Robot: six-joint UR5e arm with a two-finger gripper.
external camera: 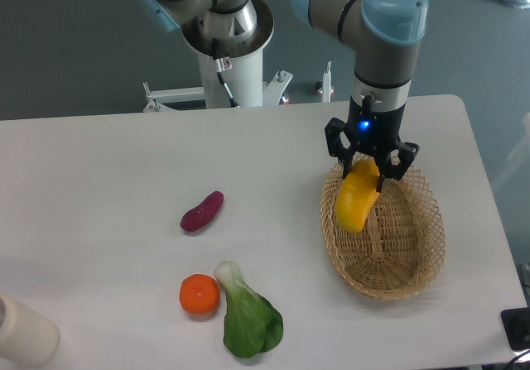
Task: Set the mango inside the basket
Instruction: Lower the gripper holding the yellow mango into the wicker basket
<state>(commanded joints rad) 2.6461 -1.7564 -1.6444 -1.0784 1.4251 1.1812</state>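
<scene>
Fixed camera, looking down on a white table [99, 188] from the front.

Gripper [370, 165]: hangs from the arm over the far left part of the basket [414, 246]. Its black fingers are clamped on the upper end of the mango [357, 199]. Blue light glowing on the wrist just above the fingers.

Mango: yellow, elongated, hanging tilted with its lower end dropping toward the basket's left rim. It overlaps that rim in this view; whether it touches the wicker or hangs just clear I cannot tell.

Basket: oval, tan, woven, long axis running from far to near. It sits toward the right side of the table. Its right rim is near the table's right edge, with only a narrow strip of white between them. Its near rim stands a little back from the front edge. Basket floor to the right of and below the mango is bare wicker.

Left of the basket: a broad stretch of open tabletop before the next items. A purple sweet potato [202, 212] lies slantwise near mid-table. Nearer the front, an orange [199, 294] sits just beside a green leafy vegetable [247, 317] with a white stem; the two look to be touching or nearly so. All three are well apart from the basket.

Front left corner: a cream cylinder [23, 333], partly cut off by the frame edge.

Behind the table's far edge: the arm's white base column [236, 76].
</scene>
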